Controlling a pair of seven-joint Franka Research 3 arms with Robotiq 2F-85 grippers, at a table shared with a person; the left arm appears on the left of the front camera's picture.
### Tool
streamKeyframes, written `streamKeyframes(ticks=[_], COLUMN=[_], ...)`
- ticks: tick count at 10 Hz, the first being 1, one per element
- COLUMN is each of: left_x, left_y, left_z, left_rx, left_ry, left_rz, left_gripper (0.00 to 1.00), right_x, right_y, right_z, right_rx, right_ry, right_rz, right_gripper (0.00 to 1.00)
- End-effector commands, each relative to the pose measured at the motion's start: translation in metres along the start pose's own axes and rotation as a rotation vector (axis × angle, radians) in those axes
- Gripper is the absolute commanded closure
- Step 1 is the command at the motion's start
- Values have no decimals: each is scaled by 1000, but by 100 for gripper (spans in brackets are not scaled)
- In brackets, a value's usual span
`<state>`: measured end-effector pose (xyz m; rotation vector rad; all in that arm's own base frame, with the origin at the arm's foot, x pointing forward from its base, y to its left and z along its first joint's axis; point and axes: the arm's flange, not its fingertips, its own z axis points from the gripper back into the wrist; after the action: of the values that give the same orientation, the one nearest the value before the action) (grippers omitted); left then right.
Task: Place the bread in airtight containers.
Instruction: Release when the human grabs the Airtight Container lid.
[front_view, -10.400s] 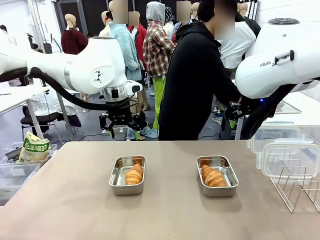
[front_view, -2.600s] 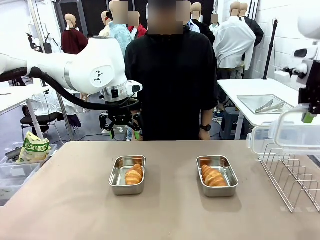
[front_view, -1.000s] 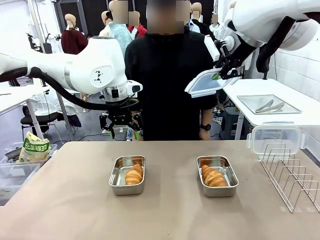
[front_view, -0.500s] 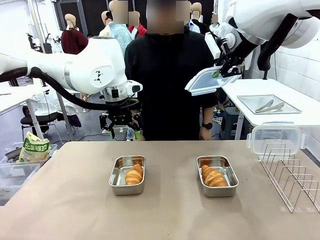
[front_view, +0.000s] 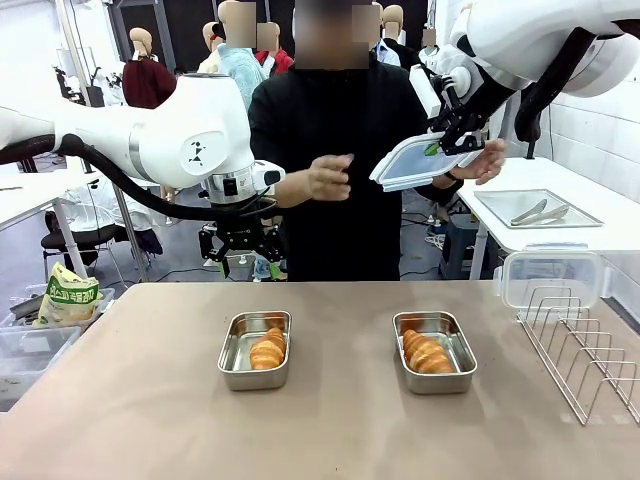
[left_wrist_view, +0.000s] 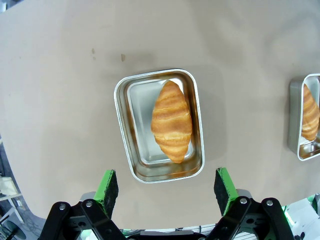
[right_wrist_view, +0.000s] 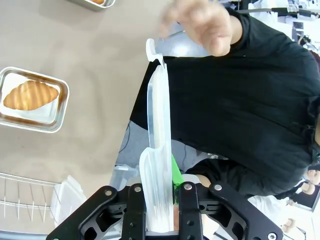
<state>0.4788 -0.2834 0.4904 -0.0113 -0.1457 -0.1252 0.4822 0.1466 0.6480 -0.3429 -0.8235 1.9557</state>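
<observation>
Held aloft, clear lid (front_view: 415, 166) in right jaws, person's hand (front_view: 488, 160) perhaps touching

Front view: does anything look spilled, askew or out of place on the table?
Nothing stands out. One croissant lies in the left pan, the other croissant in the right pan, both flat on the table. The lid tilts only because the right gripper holds it aloft.

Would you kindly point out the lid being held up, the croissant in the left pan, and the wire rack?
lid (front_view: 415, 165), front view, middle of its clear panel.
croissant (left_wrist_view: 172, 120), left wrist view, centre of its ridged top.
wire rack (front_view: 583, 350), front view, one of its middle wires.
</observation>
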Motion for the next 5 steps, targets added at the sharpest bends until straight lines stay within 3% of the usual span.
streamKeyframes(ticks=[1,5], left_x=[0,0], left_y=[0,0], left_z=[1,1], left_rx=[-1,-1], left_ry=[-5,-5], left_rz=[-1,-1], left_gripper=[0,0], right_x=[1,1], right_y=[1,1], right_z=[1,1], right_rx=[7,7], right_ry=[16,16], right_rz=[-1,-1], right_gripper=[100,100])
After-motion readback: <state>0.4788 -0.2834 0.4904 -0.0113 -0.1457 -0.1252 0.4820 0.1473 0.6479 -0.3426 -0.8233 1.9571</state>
